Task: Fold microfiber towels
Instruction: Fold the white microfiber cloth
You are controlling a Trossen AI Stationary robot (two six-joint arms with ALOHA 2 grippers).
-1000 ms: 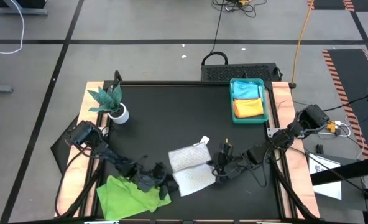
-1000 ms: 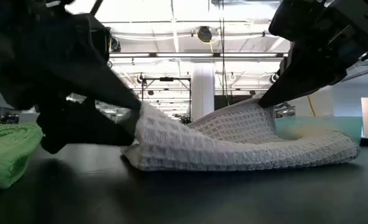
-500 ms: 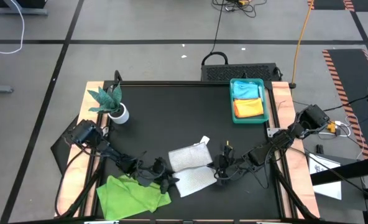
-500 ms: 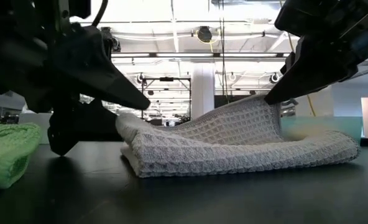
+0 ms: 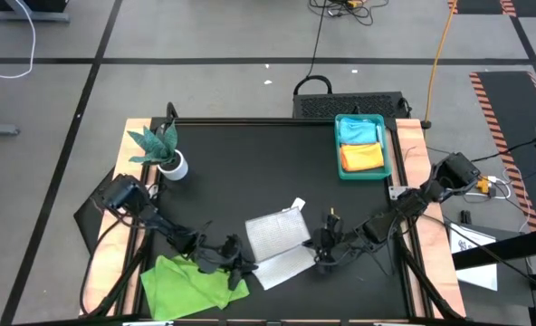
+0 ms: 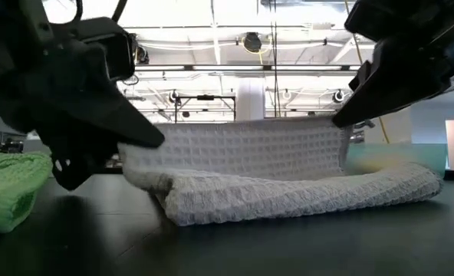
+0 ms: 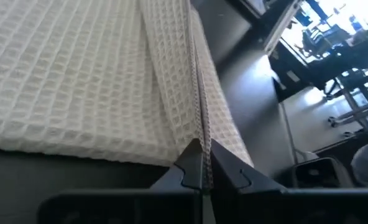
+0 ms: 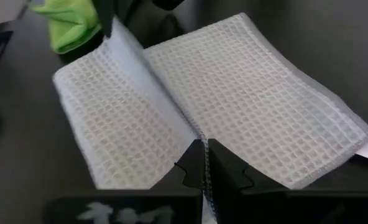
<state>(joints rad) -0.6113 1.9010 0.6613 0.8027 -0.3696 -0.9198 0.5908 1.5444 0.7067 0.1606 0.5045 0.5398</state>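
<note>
A white-grey waffle towel (image 5: 277, 244) lies near the table's front edge, between my two grippers. Its raised edge (image 6: 235, 126) runs between them, and a fold (image 6: 288, 203) rests on the table nearer the front. My left gripper (image 5: 247, 264) is shut on the edge's left end. My right gripper (image 5: 320, 258) is shut on the right end. A lime green towel (image 5: 191, 282) lies crumpled at the front left, under the left arm. A pale blue towel (image 5: 358, 132) and an orange one (image 5: 361, 158) lie in the teal tray (image 5: 390, 149). My left gripper pinches the left end of the towel's raised hemmed edge (image 7: 201, 140) between its two fingers, coming in slanting down from the table's left. One layer or two, I cannot tell. The cloth stands up from the table. My right gripper pinches the right end of the same raised edge (image 8: 202, 140) between its two fingers, slanting down from the table's right. The edge runs nearly straight to the other gripper, and cloth falls away on both sides of it onto the table.
A small plant in a white pot (image 5: 164, 152) stands at the far left. The teal tray sits at the far right. A white tag (image 5: 297, 205) sticks out at the towel's far corner. Bare black tabletop (image 5: 250, 172) lies beyond the towel.
My left gripper, open around the towel's left end a second ago, has shut on its edge. That end of the edge has come up, so the cloth now stands nearly level and straight between the two grippers. The fold stays on the table.
</note>
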